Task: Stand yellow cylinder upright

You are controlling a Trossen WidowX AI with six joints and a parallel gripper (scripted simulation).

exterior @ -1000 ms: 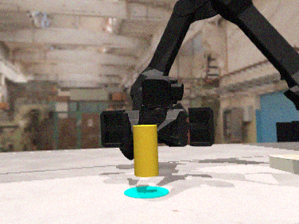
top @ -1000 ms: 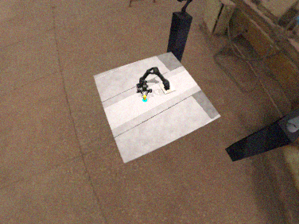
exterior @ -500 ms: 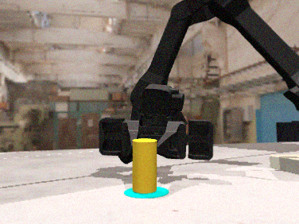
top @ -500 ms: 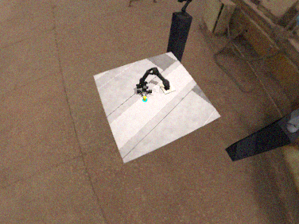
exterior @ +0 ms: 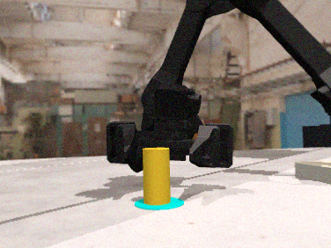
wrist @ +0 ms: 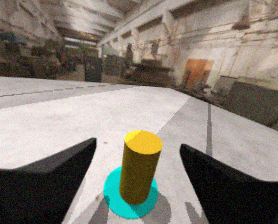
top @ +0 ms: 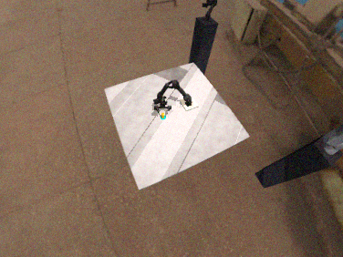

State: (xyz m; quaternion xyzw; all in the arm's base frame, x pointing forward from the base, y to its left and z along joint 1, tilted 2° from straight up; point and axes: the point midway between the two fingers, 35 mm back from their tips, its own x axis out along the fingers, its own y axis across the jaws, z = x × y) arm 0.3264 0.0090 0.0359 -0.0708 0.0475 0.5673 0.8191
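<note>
One yellow cylinder [top: 162,114] is showing in the top view as a small spot just beside the gripper [top: 160,107], sitting on the white mat [top: 205,132] nearer its far edge than its near corner. From the exterior view, it is standing upright on the cyan circle [exterior: 158,204], with the gripper [exterior: 169,147] hanging behind it, fingers spread wide on either side. In the wrist view, both fingers are flanking the cylinder without touching it.
</note>
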